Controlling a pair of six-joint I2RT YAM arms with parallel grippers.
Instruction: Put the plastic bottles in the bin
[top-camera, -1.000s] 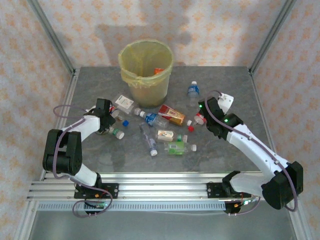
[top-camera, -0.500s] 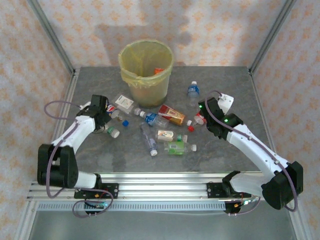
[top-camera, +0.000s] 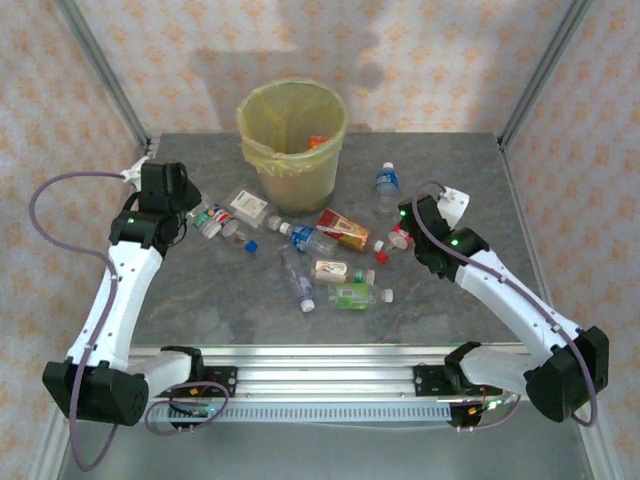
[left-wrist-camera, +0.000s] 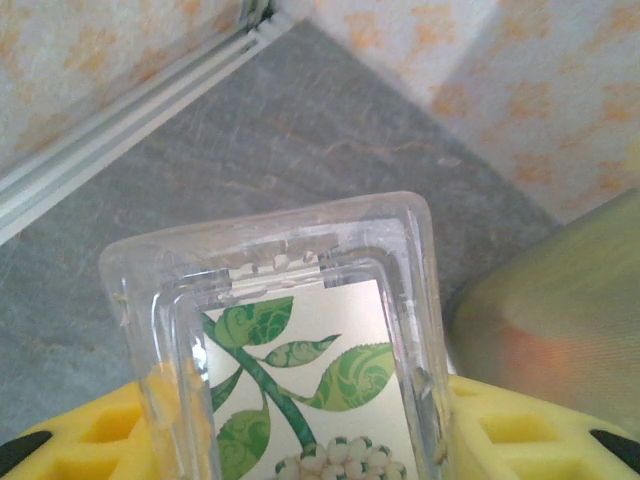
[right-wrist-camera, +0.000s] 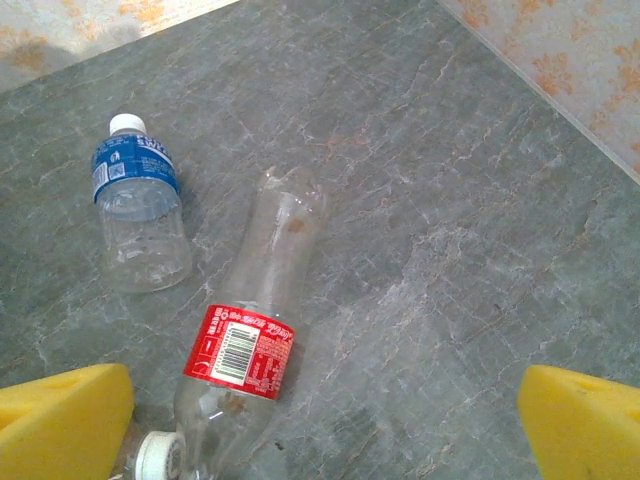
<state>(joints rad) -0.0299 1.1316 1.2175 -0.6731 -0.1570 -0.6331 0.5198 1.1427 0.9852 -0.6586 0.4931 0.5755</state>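
While bin (top-camera: 295, 175) holds orange item (top-camera: 317, 143), bottles (top-camera: 343, 230) outside

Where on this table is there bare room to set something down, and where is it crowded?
Free: the near strip between the green-labelled bottle and the rail; the far right corner beyond the blue-labelled bottle. Crowded: the middle, from the bin down to that green-labelled bottle.

This looks like a robotics lab test cell, not anyone's home. A white-and-black robot arm on the left (top-camera: 112, 300) and its twin on the right (top-camera: 505, 295) are bolted to a ribbed aluminium rail (top-camera: 320, 380). It runs along the near edge of a grey marbled surface (top-camera: 200, 300). Slim metal frame posts (top-camera: 103, 72) and panels printed with pale orange flowers (top-camera: 450, 50) box it in.
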